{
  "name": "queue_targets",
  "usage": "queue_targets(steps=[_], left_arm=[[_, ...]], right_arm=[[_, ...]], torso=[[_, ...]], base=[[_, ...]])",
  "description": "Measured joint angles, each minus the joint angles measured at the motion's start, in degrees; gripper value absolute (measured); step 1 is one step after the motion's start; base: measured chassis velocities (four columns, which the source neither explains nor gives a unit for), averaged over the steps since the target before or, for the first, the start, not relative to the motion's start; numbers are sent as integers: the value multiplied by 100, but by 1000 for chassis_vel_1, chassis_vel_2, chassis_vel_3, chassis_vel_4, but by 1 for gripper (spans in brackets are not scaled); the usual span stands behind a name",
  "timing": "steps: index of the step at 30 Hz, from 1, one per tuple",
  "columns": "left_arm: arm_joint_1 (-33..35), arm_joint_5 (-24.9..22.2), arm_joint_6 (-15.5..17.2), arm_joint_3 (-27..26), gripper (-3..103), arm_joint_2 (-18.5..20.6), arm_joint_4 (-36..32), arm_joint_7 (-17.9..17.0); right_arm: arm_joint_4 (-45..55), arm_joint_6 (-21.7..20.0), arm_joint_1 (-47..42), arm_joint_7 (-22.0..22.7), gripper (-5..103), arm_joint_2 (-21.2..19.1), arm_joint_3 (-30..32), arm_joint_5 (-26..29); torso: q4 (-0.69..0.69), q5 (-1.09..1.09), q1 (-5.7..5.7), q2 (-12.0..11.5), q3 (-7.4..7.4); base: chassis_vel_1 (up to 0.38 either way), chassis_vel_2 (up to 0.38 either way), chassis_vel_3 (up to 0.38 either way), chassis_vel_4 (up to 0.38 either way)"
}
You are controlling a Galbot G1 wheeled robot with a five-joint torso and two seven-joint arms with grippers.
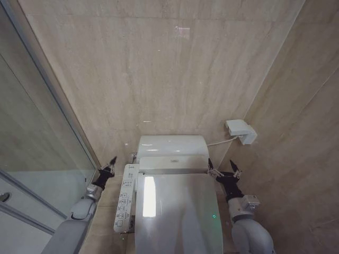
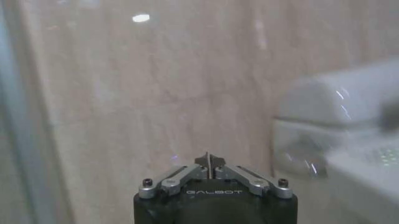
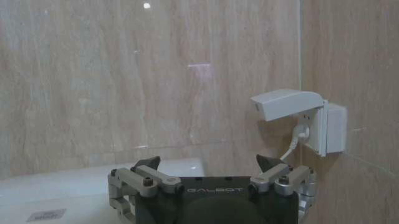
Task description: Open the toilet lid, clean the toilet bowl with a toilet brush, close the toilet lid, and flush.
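The toilet lid (image 1: pixel 177 211), lower centre of the head view, is showing as glossy white plastic, catching a bright reflection. Polished beige stone-look wall tiles (image 1: pixel 159 69) are gleaming above. Left, a smooth glass panel (image 1: pixel 32 132) is shining. A white plastic socket cover (image 3: pixel 293 105) is looking matt.

our black left gripper (image 2: pixel 210 164), fingertips pressed together, faces the beige marble wall (image 2: pixel 156 84); the blurred white ceramic toilet (image 2: pixel 339 121) stands beside it.
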Motion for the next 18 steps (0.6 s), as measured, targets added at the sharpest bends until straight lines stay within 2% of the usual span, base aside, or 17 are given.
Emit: queue_targets(steps=[2, 3, 6, 7, 9, 12, 14, 15, 16, 18], left_arm=[[280, -162, 317, -104, 0, 4, -584, -196], [280, -162, 317, -104, 0, 4, -584, -196], [744, -242, 546, -242, 0, 32, -1366, -377], [863, -244, 588, -279, 28, 39, -1578, -440], [982, -244, 643, -326, 28, 50, -1758, -511], [1298, -246, 767, -528, 28, 58, -2133, -620], [1604, -247, 839, -810, 28, 17, -2448, -627], [1682, -247, 858, -884, 55, -1, -2528, -627], [1682, -247, 858, -884, 55, -1, -2528, -627], [2122, -270, 959, -1229, 55, -138, -3025, -647]], right_arm=[[0, 0, 0, 1, 100, 0, 1, 0], [0, 0, 0, 1, 100, 0, 1, 0], [0, 0, 0, 0, 100, 0, 1, 0], [0, 0, 0, 1, 100, 0, 1, 0], [0, 0, 0, 1, 100, 0, 1, 0], [0, 0, 0, 1, 100, 0, 1, 0], [0, 0, 0, 0, 100, 0, 1, 0], [0, 0, 0, 0, 100, 0, 1, 0], [0, 0, 0, 0, 100, 0, 1, 0], [0, 0, 0, 0, 100, 0, 1, 0]], torso=[[-2, 1, 0, 0, 0], [-2, 1, 0, 0, 0], [2, 0, -1, 0, 0], [-1, 0, -1, 0, 0], [-4, 0, -1, 0, 0], [-1, -1, 0, 0, 0], [1, 1, -1, 0, 0], [1, 1, -1, 1, 0], [1, 1, -1, 1, 0], [0, -2, -1, 0, 0]], base=[[0, 0, 0, 0], [0, 0, 0, 0], [0, 0, 0, 0], [0, 0, 0, 0], [0, 0, 0, 0], [0, 0, 0, 0], [0, 0, 0, 0], [0, 0, 0, 0], [0, 0, 0, 0], [0, 0, 0, 0]])
